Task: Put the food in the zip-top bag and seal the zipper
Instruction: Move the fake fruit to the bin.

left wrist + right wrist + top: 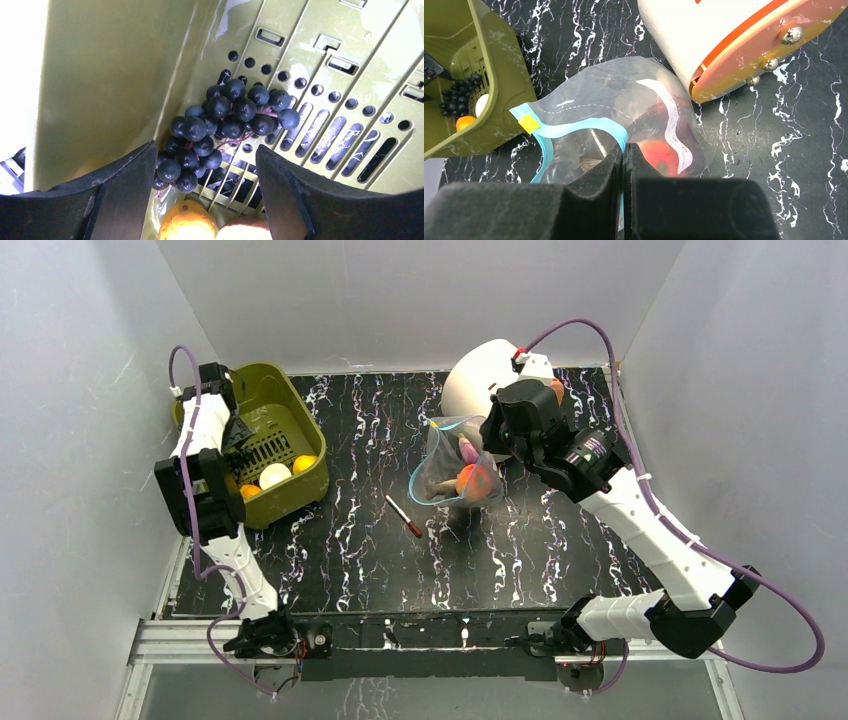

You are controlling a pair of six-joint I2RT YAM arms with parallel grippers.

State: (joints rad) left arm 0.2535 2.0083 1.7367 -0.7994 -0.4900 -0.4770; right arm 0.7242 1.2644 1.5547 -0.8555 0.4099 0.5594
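Observation:
The clear zip-top bag (pixel 455 472) stands with its mouth held open near mid-table. Its teal-blue zipper (pixel 574 129) curves round the mouth, with a yellow slider (pixel 529 123). Inside the bag are a red-green peach (pixel 476 481), a purple piece (pixel 467 450) and a grey fish (pixel 590 161). My right gripper (pixel 623 150) is shut on the zipper strip. My left gripper (pixel 206 172) is open inside the olive-green basket (pixel 290 400), just above the dark grape cluster (pixel 220 125). An orange fruit (pixel 187 220) lies below it. A white ball (pixel 274 475) and yellow fruit (pixel 304 463) lie in the basket.
A thin red-tipped pen (pixel 403 515) lies on the black marbled table (pixel 360 550) left of the bag. A white and orange rounded appliance (pixel 478 375) stands behind the bag. White walls close in on both sides.

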